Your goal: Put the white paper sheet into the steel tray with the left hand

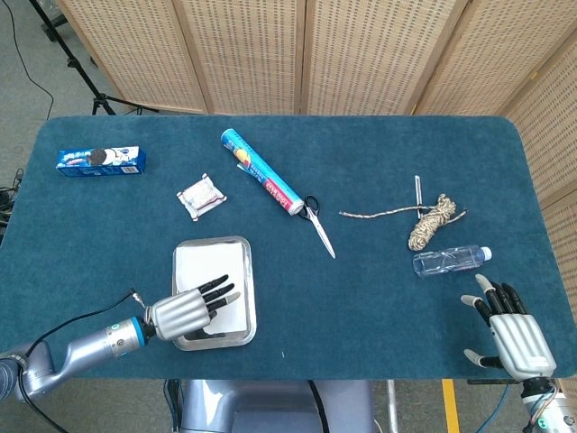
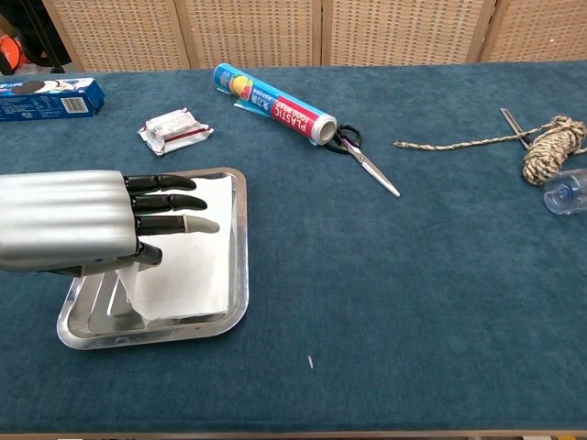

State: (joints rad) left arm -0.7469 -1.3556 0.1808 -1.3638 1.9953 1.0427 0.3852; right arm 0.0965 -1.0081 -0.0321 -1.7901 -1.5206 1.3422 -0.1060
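Observation:
The white paper sheet (image 1: 200, 269) lies inside the steel tray (image 1: 250, 298) at the near left of the table; in the chest view the paper sheet (image 2: 193, 261) is partly lifted by my left thumb. My left hand (image 1: 187, 308) hovers over the tray's near half with its fingers stretched out and apart, and the paper's edge is still held at its thumb. In the chest view the left hand (image 2: 73, 220) hides the tray's left part. My right hand (image 1: 514, 336) is at the near right edge, fingers spread, holding nothing.
A blue cookie box (image 1: 101, 160) lies far left and a small wrapped packet (image 1: 201, 195) sits beyond the tray. A plastic-wrap roll (image 1: 261, 171) and scissors (image 1: 317, 224) lie mid-table. Rope (image 1: 431, 221) and a water bottle (image 1: 451, 261) lie on the right.

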